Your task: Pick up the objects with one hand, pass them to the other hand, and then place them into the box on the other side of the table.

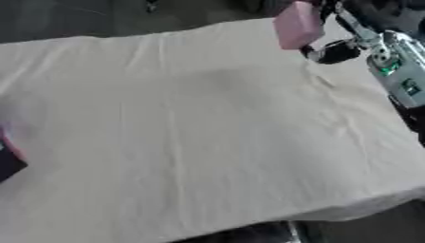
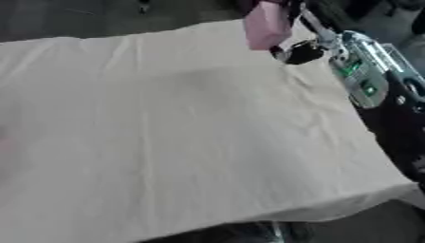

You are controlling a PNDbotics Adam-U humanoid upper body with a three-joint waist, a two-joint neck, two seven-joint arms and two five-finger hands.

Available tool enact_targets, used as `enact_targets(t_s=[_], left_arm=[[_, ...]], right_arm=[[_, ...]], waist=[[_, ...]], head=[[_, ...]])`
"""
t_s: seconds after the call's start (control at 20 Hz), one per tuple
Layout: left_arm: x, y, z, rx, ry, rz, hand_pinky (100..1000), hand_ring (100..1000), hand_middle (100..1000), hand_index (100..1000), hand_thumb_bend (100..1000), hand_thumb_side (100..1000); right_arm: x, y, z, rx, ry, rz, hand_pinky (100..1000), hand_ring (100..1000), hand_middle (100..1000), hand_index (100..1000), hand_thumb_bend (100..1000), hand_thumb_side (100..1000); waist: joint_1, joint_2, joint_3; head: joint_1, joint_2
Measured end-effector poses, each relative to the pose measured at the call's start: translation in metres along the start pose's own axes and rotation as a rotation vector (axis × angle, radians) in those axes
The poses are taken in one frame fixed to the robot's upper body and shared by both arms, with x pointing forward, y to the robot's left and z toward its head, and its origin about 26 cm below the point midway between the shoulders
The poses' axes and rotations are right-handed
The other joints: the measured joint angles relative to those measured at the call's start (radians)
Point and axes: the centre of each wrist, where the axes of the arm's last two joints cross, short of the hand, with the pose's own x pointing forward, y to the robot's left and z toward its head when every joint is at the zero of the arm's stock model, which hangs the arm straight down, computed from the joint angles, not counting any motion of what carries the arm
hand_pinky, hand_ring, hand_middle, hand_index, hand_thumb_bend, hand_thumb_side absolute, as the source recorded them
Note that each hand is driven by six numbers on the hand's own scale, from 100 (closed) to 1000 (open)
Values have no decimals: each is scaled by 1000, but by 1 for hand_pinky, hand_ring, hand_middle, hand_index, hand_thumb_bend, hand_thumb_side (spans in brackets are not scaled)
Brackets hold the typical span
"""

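Observation:
A pink block hangs above the table's far right edge, lifted off the cloth. My right hand holds it from the right and from behind, fingers curled round it; the silver and black forearm comes in down the right side. Most of the fingers are in plain view, to the right of the block and below it. My left hand shows in neither view. At the left edge of the left eye view sits a dark purple thing with a pink rim, cut off by the frame; I cannot tell what it is.
A cream cloth with soft creases covers the whole table. Its near edge runs askew along the bottom, with dark floor beyond it. Dark floor also lies past the far edge.

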Motion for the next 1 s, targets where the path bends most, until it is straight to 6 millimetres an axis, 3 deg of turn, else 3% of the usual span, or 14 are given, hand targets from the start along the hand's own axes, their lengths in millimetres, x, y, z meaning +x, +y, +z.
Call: enact_targets(t_s=[0.4,1.0], left_arm=[[23,-13,-9,-106,-86,-30,870,752,748,765,168,547],[99,-50,-11,-439,-315,-87,870,773,772,811,195,646]], right_arm=[[34,21,-8,27,-46,-51,821,745,492,605,375,100],[66,40,-17,38,-42,-112,800,732,478,598,358,100]], waist=[[-7,-5,-2],[0,-5,35]], head=[[8,0],[-16,10]])
